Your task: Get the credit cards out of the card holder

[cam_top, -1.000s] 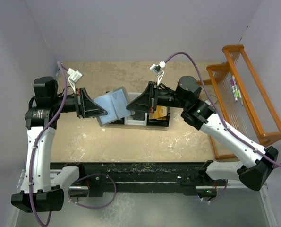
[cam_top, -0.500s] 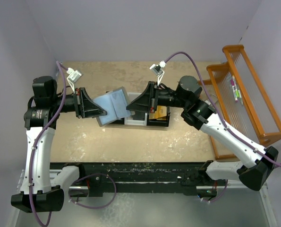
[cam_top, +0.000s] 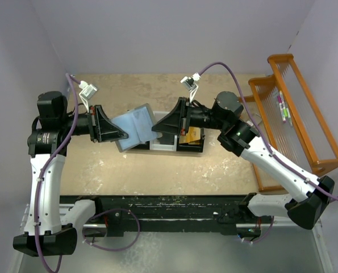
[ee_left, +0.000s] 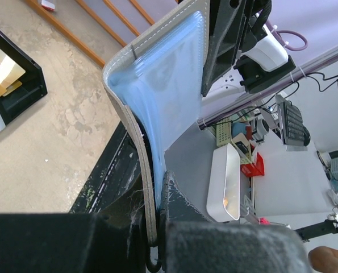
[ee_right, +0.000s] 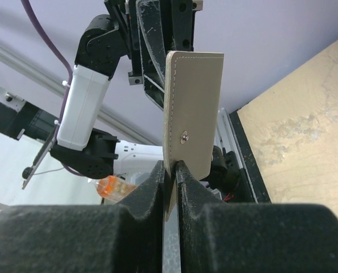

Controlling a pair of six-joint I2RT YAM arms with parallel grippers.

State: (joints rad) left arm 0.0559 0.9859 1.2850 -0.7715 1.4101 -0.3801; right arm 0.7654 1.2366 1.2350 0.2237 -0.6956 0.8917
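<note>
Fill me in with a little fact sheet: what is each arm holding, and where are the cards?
Left jaws: shut on one edge of the card holder
Right jaws: shut on its opposite flap
Card holder: open, held up between both arms, blue inner panel showing
Card out: one orange-gold card in the black end compartment of the bin tray
Cards inside holder: none visible
</note>
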